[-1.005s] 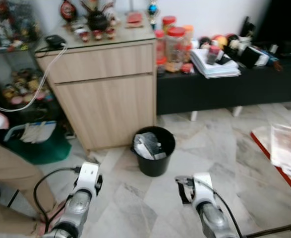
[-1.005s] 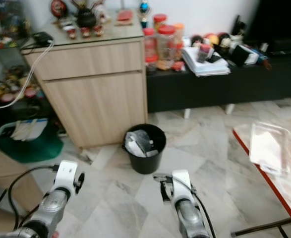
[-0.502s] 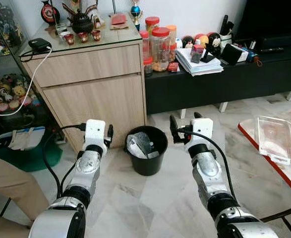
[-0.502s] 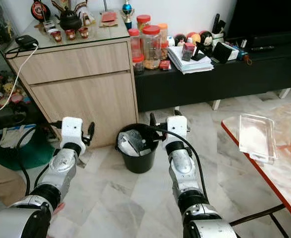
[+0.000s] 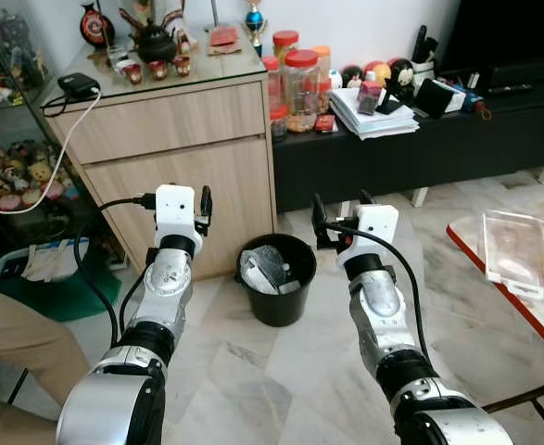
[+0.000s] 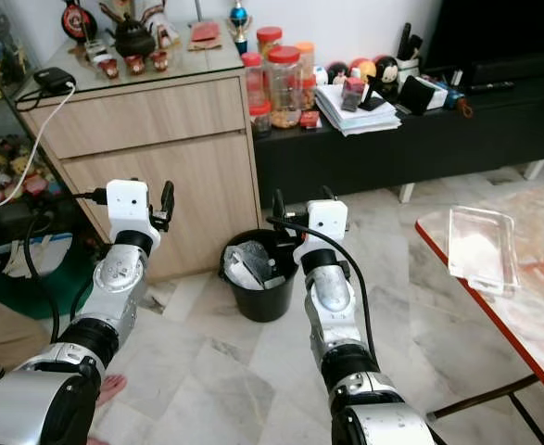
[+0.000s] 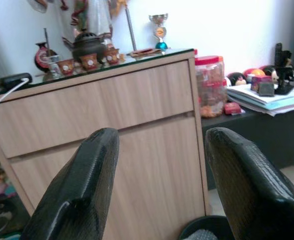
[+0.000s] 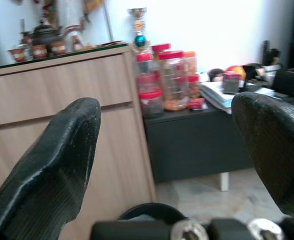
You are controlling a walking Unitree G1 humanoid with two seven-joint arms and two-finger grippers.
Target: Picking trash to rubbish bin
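I have both arms raised higher than half a second ago: my left gripper and right gripper now hang spread and empty on either side of the black rubbish bin, so I judge the drop finished. The bin stands upright on the marble floor before the wooden cabinet, mouth upward. Crumpled trash lies inside it.

A person's beige trouser leg was cut off by the frame's left edge. In the left wrist view, the round black plastic rubbish bin showed just its rim, the rest cut off.
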